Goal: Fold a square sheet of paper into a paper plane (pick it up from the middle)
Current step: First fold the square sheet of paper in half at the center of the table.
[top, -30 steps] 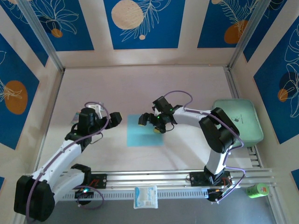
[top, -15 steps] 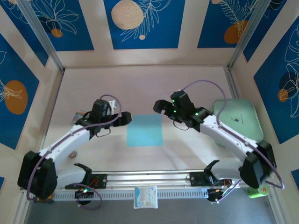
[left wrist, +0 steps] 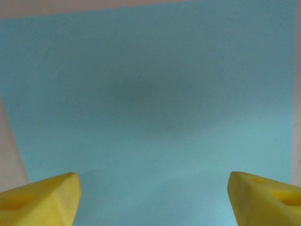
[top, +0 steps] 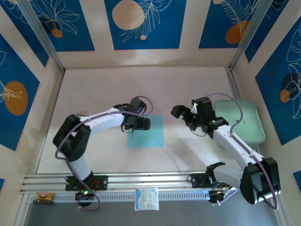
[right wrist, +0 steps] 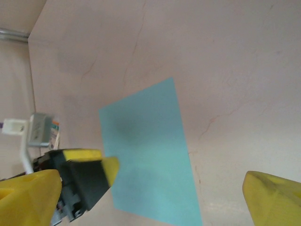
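The square sheet of paper [top: 147, 132] lies flat on the table, light blue and unfolded. My left gripper [top: 145, 124] hovers low over its left edge. In the left wrist view the paper [left wrist: 150, 103] spreads under the left gripper [left wrist: 153, 202], whose yellow fingertips [left wrist: 42, 197] stand wide apart, open with nothing between them. My right gripper [top: 182, 117] hangs open to the right of the sheet, off it. From the right wrist view I see the paper [right wrist: 150, 155] ahead of the right gripper [right wrist: 150, 202] and the left gripper [right wrist: 101, 165] at the sheet's far edge.
A mint-green tray [top: 241, 121] sits at the right, just behind my right arm. A small white packet [top: 146, 198] lies in front of the metal rail [top: 150, 180]. A small object [top: 82, 114] rests near the left wall.
My left arm has swung right, bringing its gripper over the paper's left edge, its jaws slightly narrower. My right gripper has drawn back off the paper toward the tray.
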You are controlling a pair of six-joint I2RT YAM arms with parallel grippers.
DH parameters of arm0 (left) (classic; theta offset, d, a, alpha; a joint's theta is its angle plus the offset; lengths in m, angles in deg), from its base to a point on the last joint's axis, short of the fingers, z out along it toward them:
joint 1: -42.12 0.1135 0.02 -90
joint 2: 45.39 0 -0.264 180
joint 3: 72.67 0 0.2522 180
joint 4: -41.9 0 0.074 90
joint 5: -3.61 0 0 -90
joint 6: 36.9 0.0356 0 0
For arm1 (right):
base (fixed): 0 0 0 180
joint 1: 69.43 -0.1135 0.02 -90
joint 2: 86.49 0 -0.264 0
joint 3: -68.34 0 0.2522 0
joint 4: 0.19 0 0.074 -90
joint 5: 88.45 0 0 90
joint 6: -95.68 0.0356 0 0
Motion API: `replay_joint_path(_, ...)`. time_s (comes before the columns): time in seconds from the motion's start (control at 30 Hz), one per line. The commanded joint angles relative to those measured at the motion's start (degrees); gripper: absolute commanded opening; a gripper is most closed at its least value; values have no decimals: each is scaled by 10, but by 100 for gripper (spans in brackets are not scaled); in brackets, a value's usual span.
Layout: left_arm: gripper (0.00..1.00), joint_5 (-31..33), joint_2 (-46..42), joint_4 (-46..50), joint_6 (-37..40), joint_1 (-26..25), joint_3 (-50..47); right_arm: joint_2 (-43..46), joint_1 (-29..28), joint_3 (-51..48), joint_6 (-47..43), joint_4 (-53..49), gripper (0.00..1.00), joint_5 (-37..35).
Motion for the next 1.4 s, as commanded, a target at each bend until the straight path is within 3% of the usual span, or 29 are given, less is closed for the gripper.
replay_joint_path(0.0,77,47,42,87,-42,-23,60,5,-2,-14,-17,16,99,35)
replay_joint_path(0.17,78,63,108,149,-53,-41,129,-7,-5,-22,-24,6,99,39)
replay_joint_path(0.5,78,70,148,164,-65,-45,156,-4,-9,-36,-23,1,99,39)
replay_joint_path(0.97,78,44,136,152,48,-44,129,-7,-18,-45,-9,6,99,26)
replay_joint_path(1.13,87,45,114,142,20,-44,138,-20,-25,-41,-13,17,99,45)
replay_joint_path(1.23,100,48,105,138,1,-43,139,-27,-31,-36,-14,15,99,47)
replay_joint_path(1.37,100,50,102,141,-24,-42,140,-32,-36,-35,-11,14,99,42)
